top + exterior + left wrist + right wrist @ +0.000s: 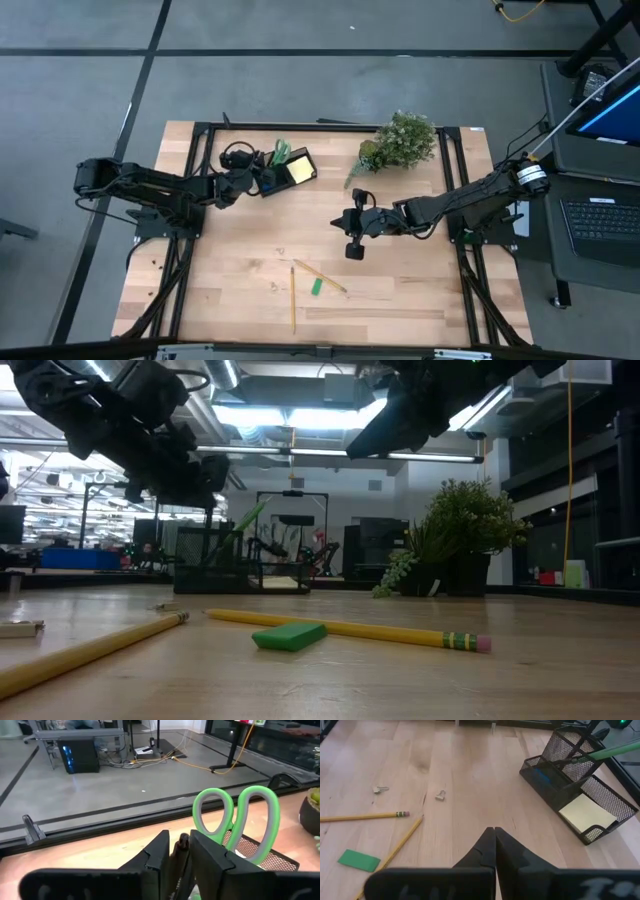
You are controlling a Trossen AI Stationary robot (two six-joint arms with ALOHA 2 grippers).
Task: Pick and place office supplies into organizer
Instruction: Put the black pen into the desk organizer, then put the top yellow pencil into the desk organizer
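Note:
The black mesh organizer (290,172) (570,790) stands at the table's far middle. In it are the green-handled scissors (235,815) (612,751), blades down, the pale yellow sticky-note pad (585,815) and a blue block (540,775). My left gripper (266,180) (182,851) hovers at the organizer's left end, shut on a thin dark thing, seemingly a black pen. My right gripper (338,224) (494,834) hangs shut above the table's middle and touches nothing. Two yellow pencils (293,297) (322,276) and a green block (316,287) (290,636) lie flat on the near table. My left gripper pinches a thin dark pen between its two fingers; only its rounded end (183,840) shows in the narrow gap. The fingers hide the rest of it. It is held above the table, next to the scissors' handles.
A leafy plant (400,142) (465,540) sits at the table's far right. Two small binder clips (380,789) (440,795) lie on the wood between the pencils and the organizer. Bare wood lies under my right gripper and along the table's left side.

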